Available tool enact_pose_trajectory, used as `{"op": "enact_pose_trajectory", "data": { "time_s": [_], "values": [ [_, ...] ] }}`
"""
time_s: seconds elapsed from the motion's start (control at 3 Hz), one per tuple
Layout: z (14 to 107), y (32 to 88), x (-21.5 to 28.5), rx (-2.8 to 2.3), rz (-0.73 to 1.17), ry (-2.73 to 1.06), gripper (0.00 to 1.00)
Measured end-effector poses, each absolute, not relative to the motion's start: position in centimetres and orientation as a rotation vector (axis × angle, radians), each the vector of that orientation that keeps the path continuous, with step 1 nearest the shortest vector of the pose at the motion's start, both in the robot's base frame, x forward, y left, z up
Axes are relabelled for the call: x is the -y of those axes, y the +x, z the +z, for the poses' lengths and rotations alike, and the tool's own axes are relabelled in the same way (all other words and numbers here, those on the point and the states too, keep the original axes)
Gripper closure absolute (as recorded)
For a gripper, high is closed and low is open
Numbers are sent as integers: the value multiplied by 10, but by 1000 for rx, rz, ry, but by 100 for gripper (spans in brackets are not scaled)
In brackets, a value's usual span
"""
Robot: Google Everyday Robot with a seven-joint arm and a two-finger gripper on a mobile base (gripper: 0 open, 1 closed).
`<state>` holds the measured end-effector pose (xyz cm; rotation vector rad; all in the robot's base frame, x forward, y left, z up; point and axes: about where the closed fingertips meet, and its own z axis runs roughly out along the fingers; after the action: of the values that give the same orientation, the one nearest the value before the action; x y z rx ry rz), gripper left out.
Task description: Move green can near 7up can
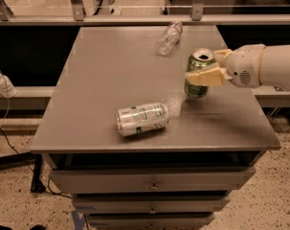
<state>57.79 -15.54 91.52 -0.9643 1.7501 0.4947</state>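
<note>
The green can is upright at the right side of the grey table, dark green with a silver top. My gripper reaches in from the right and is shut on the green can, one pale finger across its front. The can's base is at or just above the tabletop; I cannot tell which. The 7up can, silver-white with green print, lies on its side near the front of the table, left of and nearer than the green can.
A clear plastic bottle lies on its side at the back of the table. The table's right edge is close under my arm. Drawers sit below the tabletop. A railing runs behind.
</note>
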Motion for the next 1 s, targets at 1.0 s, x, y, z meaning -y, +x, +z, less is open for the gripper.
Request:
{"op": "enact_pose_trajectory", "data": {
  "time_s": [1.0],
  "values": [
    [895,558,119,-1722,640,-1093,82]
  ]
}}
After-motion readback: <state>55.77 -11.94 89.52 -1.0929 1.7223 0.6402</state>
